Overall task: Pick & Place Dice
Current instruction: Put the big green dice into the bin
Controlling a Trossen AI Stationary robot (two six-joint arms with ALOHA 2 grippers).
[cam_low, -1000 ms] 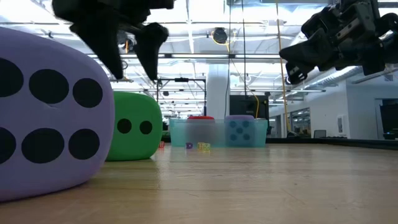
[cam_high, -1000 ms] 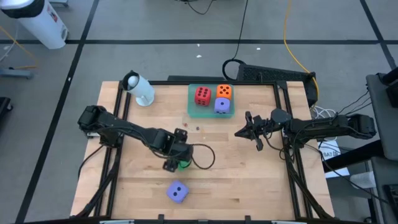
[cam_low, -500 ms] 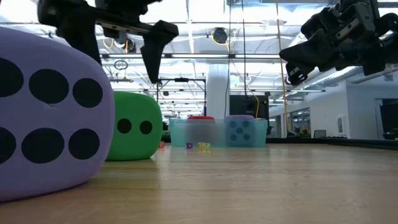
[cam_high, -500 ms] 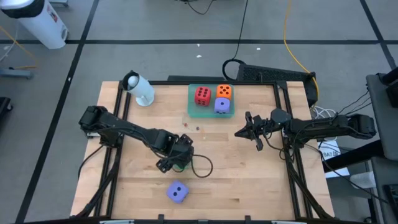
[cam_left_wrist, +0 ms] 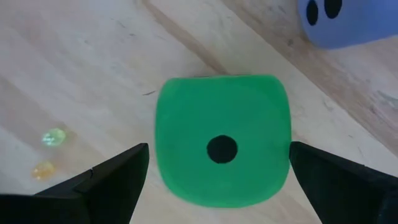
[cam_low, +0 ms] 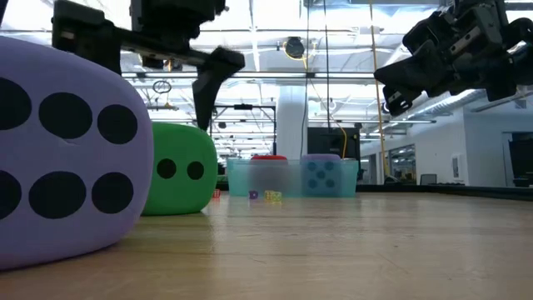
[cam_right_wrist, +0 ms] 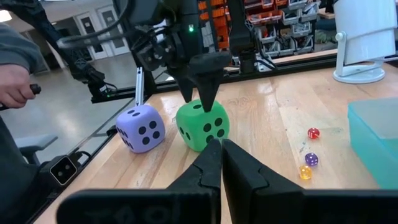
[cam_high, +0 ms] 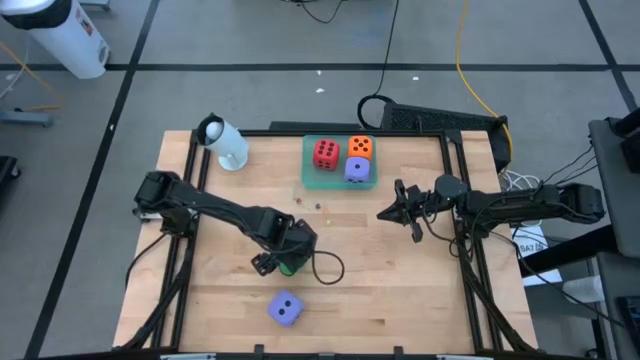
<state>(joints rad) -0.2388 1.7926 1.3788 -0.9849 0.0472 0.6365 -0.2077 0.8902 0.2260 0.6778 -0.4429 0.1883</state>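
The green die [cam_left_wrist: 222, 146] rests flat on the wooden table, one pip facing up. My left gripper [cam_left_wrist: 221, 155] hangs open over it, one finger on each side, with no contact showing; in the high view the gripper [cam_high: 287, 262] hides most of the die. One purple-blue die [cam_high: 285, 309] sits near the table's near edge. The red die [cam_high: 325, 152], the orange die [cam_high: 361, 147] and the other purple-blue die [cam_high: 356, 170] lie in the translucent green tray [cam_high: 312, 178]. My right gripper [cam_high: 385, 212] waits shut, raised over the table's right part.
Tiny coloured dice [cam_right_wrist: 311, 158] lie scattered between the green die and the tray. A white cylinder on a stand [cam_high: 225, 143] sits at the far left corner. A cable loop [cam_high: 328, 264] trails beside my left gripper. A person's hand [cam_right_wrist: 15, 81] shows beyond the table.
My left gripper has moved toward the near edge until it hangs over the green die, and turned about its wrist. The green die and the other dice have stayed put.
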